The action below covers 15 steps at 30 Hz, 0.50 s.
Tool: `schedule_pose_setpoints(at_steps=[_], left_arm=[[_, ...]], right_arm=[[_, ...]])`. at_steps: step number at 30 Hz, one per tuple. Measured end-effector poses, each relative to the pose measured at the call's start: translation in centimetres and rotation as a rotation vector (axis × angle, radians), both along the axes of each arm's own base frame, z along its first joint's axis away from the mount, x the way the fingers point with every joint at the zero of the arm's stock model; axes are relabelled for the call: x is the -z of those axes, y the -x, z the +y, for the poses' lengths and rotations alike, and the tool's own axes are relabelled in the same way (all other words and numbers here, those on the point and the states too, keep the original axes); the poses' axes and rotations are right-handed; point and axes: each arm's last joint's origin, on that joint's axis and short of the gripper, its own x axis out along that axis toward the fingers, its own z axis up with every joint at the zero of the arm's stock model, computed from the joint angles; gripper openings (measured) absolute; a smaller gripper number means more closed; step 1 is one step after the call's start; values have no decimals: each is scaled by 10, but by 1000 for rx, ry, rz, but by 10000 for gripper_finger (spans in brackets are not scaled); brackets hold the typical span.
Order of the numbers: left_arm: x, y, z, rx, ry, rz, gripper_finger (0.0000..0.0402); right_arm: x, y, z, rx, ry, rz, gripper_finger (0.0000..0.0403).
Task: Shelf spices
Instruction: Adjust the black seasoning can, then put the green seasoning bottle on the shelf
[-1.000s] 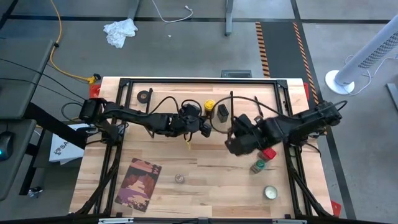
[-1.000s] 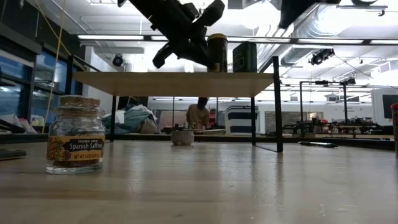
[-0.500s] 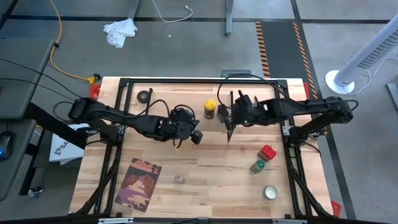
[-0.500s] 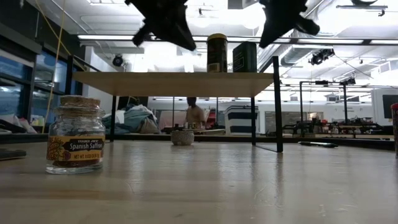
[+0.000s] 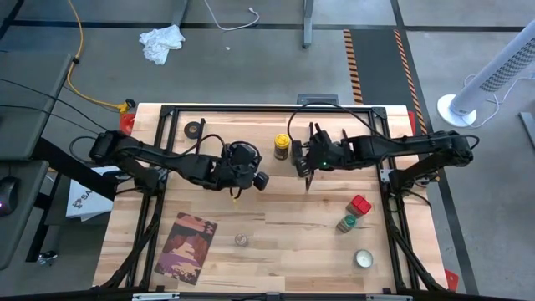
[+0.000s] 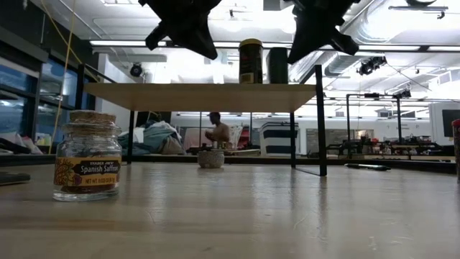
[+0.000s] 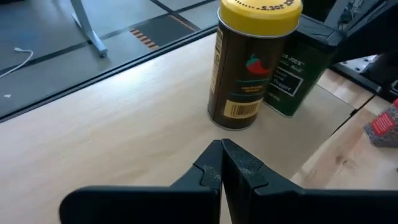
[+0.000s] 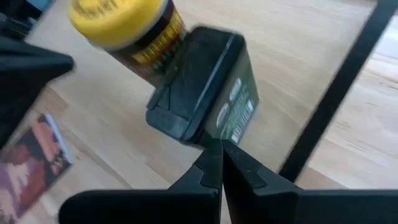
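Note:
The shelf [image 6: 201,96] is a light-wood board on thin black legs. On it stand the yellow-lidded jar [image 5: 282,146] [image 7: 252,62] and, next to it, the black square tin [image 8: 205,81] [image 6: 277,66]. My left gripper [image 5: 255,179] [image 7: 222,148] is shut and hovers over the board left of the jar, touching nothing. My right gripper [image 5: 303,167] [image 8: 222,148] is shut, with its tips beside the tin, about halfway up it. The red-topped container [image 5: 360,205] and the green-lidded jar [image 5: 347,222] stand on the table at the right. The tiny clear jar [image 5: 241,240] [image 6: 88,155] stands near the front. My right gripper's shut fingertips [image 8: 214,152] come slanting from above and from the table's right, ending beside the tin, about halfway up it. I cannot tell whether they touch it. The tin stands upright on the shelf board.
A black tape roll [image 5: 194,129] lies at the far left of the table. A flat printed card [image 5: 185,247] lies near the front left and a flat round tin [image 5: 363,259] at the front right. The shelf's black legs [image 6: 320,119] stand beside the tin.
My right gripper has swung from above the red-topped container at the table's right, toward the far left and slightly down, ending beside the black tin. My left gripper has drawn back to the left, away from the yellow-lidded jar. The jar and tin stay upright.

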Motion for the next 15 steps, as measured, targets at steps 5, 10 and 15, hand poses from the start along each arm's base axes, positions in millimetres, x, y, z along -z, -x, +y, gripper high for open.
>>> schedule_pose_setpoints(at_steps=[5, 10, 15], left_arm=[[0, 0, 6, -12, -1, 10, 0], [-13, 18, 6, 87, -1, 97, 0], [-42, 64, -9, 158, 0, 89, 0]], right_arm=[[1, 1, 0, -17, -11, 20, 0], [-5, 26, 9, -112, -23, 141, 0], [-21, 52, 33, -251, -88, 121, 0]])
